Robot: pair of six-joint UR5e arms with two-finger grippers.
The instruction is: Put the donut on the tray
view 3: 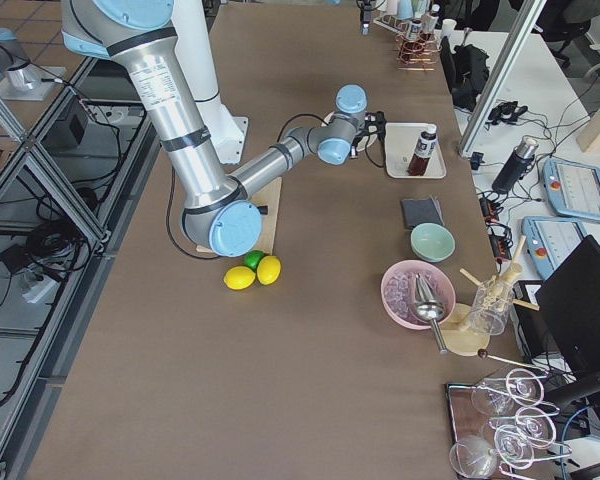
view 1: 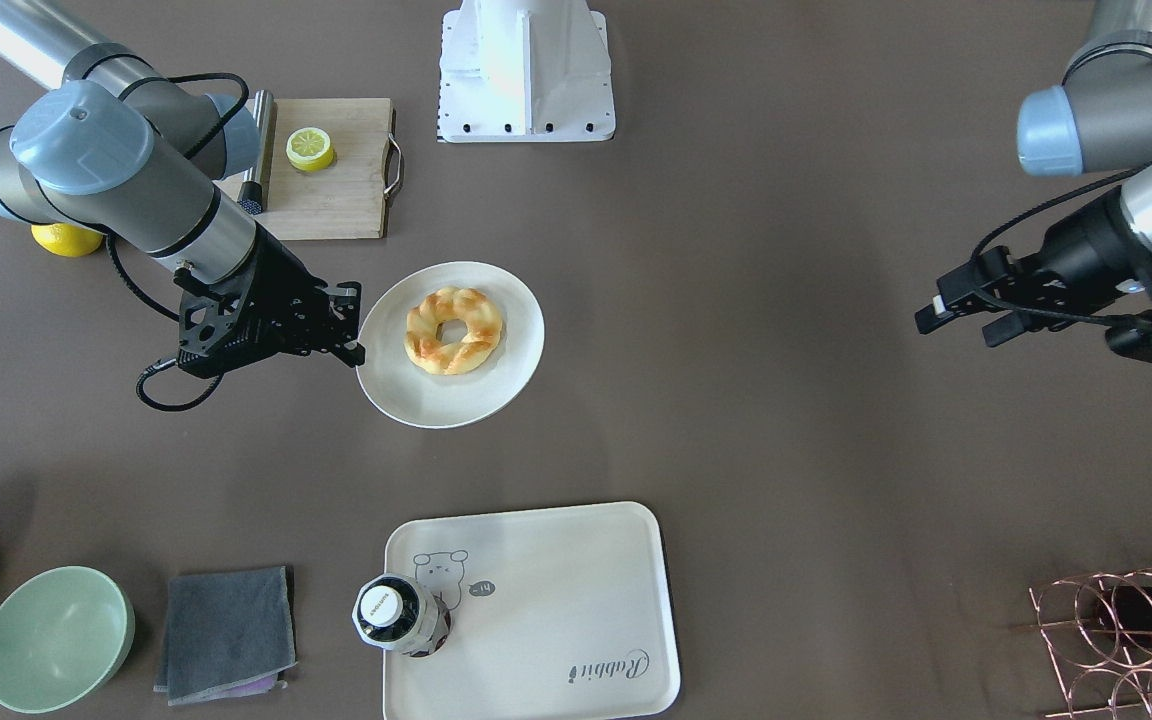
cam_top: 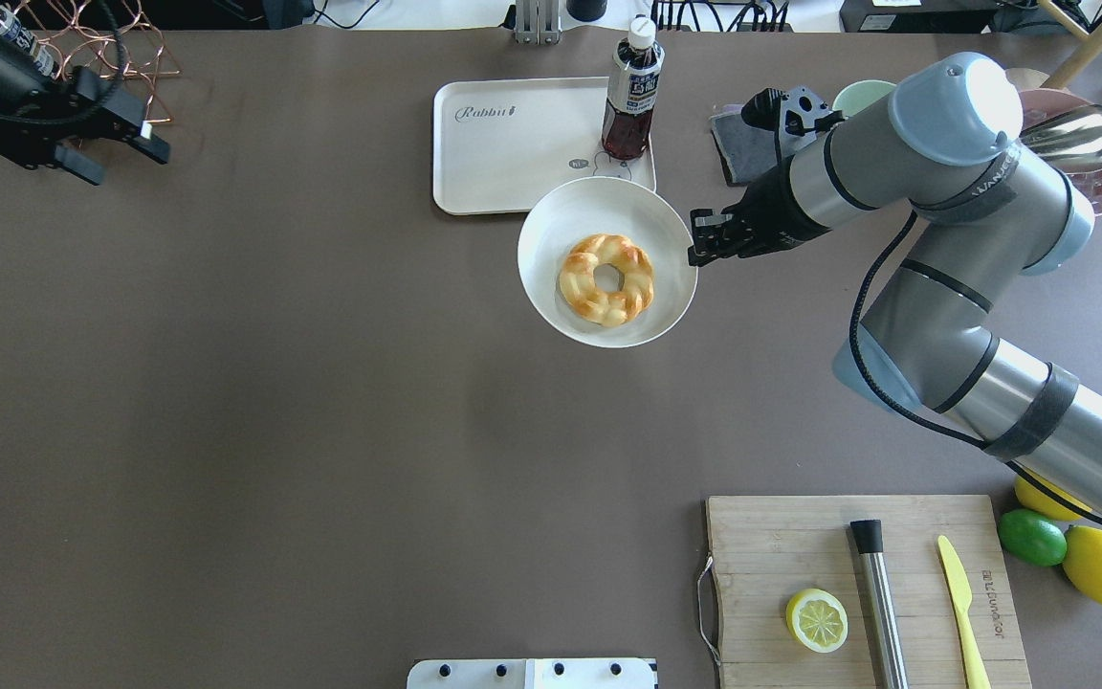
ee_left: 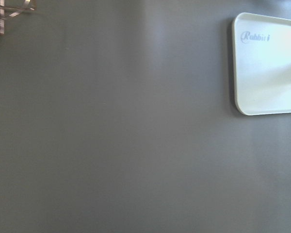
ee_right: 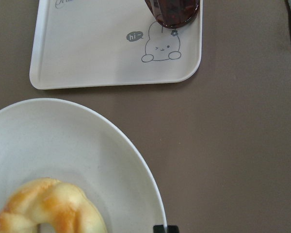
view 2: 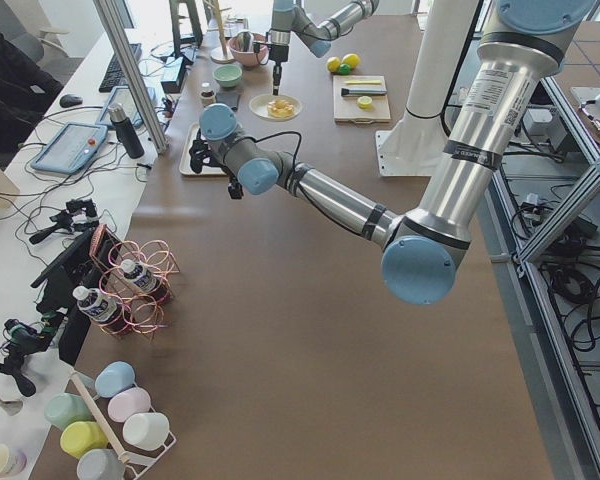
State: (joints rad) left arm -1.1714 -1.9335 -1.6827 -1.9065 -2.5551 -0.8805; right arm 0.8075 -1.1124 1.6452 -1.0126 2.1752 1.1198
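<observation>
Overhead exterior layout: matte brown table (cam_top: 274, 383), with the right gripper (cam_top: 697, 241) at the plate's edge and the left gripper (cam_top: 116, 155) far off to one side.
donut (cam_top: 606, 278): braided ring, golden yellow with glossy orange-brown patches and an open centre hole. It lies flat in the plate, just ahead of the right jaws and well apart from the left jaws. It is not on the tray.
plate (cam_top: 561, 206): round, shallow, smooth off-white. It holds only the donut.
tray (cam_top: 503, 163): cream-white rectangle with rounded corners, a raised lip, a bear drawing and grey script. It lies beyond the plate from the right jaws and carries one bottle.
bottle (cam_top: 632, 91): clear plastic, dark liquid, white cap. It stands upright on the tray beside the bear drawing.
right jaws: drawn narrow onto the plate's rim. The plate overlaps the tray's edge in the overhead view but stands apart from it in the front-facing view, so it reads as raised.
left jaws: spread wide over bare table, nothing between them.
</observation>
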